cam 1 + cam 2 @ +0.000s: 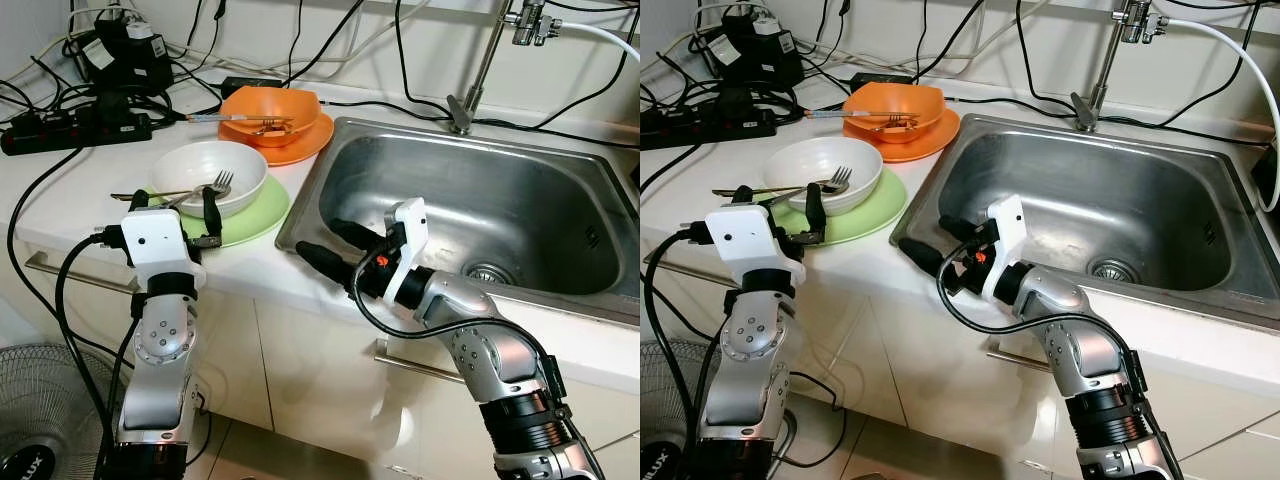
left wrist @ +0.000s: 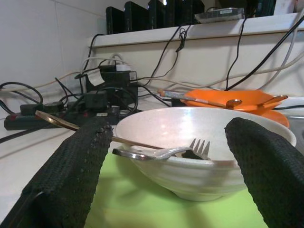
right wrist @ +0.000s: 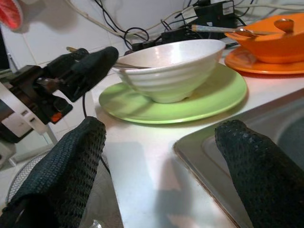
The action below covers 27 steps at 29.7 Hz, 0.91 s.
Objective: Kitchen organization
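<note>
Left wrist view: left pincer (image 2: 166,161) wide before white bowl (image 2: 199,152), right pincer (image 1: 325,245) wide

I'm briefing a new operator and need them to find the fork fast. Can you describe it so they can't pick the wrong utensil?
Start at the steel sink; on the counter to its left sits a green plate holding a white bowl. The fork rests in that bowl, tines toward the sink. It is silver, unlike the gold-handled utensil beside it, and the left gripper hovers before it.

L pincer (image 1: 172,201) raised, fingers spread, nothing held. R pincer (image 1: 328,243) fwd, fingers apart, nothing held.
</note>
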### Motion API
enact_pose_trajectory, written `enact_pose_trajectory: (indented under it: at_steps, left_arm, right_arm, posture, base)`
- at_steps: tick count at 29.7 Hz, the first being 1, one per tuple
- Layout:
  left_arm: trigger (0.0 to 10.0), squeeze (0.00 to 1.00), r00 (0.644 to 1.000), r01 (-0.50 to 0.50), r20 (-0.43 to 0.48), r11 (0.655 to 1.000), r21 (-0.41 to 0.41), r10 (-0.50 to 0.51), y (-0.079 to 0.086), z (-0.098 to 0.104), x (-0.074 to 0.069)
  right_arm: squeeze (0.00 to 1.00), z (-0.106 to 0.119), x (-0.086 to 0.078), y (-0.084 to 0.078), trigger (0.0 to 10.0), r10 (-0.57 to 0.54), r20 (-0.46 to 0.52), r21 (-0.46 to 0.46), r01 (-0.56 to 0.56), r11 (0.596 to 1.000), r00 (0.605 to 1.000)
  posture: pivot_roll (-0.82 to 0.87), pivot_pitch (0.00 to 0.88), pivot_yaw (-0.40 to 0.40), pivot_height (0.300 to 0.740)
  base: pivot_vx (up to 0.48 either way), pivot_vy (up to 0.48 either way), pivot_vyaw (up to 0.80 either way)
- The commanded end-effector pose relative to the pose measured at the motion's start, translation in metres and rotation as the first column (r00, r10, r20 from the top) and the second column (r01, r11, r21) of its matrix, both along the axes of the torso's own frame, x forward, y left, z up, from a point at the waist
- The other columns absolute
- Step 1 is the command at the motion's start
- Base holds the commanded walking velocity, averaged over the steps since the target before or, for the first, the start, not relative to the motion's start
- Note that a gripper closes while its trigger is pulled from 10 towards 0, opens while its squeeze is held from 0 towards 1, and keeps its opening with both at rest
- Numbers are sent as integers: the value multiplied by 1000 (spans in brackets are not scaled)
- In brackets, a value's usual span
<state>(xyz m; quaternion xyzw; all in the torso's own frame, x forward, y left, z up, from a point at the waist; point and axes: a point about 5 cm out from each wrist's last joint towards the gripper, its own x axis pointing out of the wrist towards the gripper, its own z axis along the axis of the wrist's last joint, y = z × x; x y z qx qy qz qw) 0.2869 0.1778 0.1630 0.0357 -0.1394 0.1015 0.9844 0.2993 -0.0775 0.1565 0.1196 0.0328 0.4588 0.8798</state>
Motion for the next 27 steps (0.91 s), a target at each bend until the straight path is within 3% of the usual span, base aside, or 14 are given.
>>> enact_pose_trajectory:
  at_steps: [1, 6, 7, 8, 9, 10, 27]
  left_arm:
    - [10000, 1000, 1000, 4, -21, 1000, -2, -4, 1, -4, 0]
    - [10000, 1000, 998, 54, -38, 998, -12, -55, -3, -8, 3]
    - [10000, 925, 997, 67, -39, 998, -10, -67, -4, -8, 4]
    - [10000, 925, 996, 75, -40, 997, -7, -75, -5, -8, 5]
    - [10000, 506, 996, 81, -44, 997, -5, -81, -5, -9, 6]
    - [10000, 4, 995, 81, -50, 997, -1, -81, -4, -10, 7]
    - [10000, 0, 1000, 19, 4, 994, 111, -20, 16, -8, 12]
  right_arm:
    - [0, 4, -3, 2, 10000, 14, 11, -2, -14, 1000, 1000]
    - [0, 4, -4, 3, 10000, 18, 14, -4, -18, 1000, 1000]
    - [0, 4, -4, 3, 10000, 20, 14, -4, -19, 1000, 1000]
    - [0, 4, -4, 4, 10000, 21, 14, -5, -20, 1000, 1000]
    - [0, 4, -5, 4, 10000, 22, 13, -5, -22, 1000, 1000]
    - [0, 4, -5, 4, 10000, 23, 13, -5, -23, 1000, 1000]
    - [0, 4, -5, 4, 10000, 23, 8, -2, -23, 1000, 1000]
  posture:
    - [-78, 0, -1, 740]
    - [-79, 0, 0, 740]
    - [-80, 0, 0, 740]
    - [-80, 0, 1, 740]
    - [-81, 0, 2, 740]
    - [-83, 0, 3, 740]
    - [-79, 0, -2, 740]
  base:
    - [0, 0, 0]
    - [0, 0, 0]
    - [0, 0, 0]
    - [0, 0, 0]
    - [0, 0, 0]
    - [0, 0, 0]
    - [0, 0, 0]
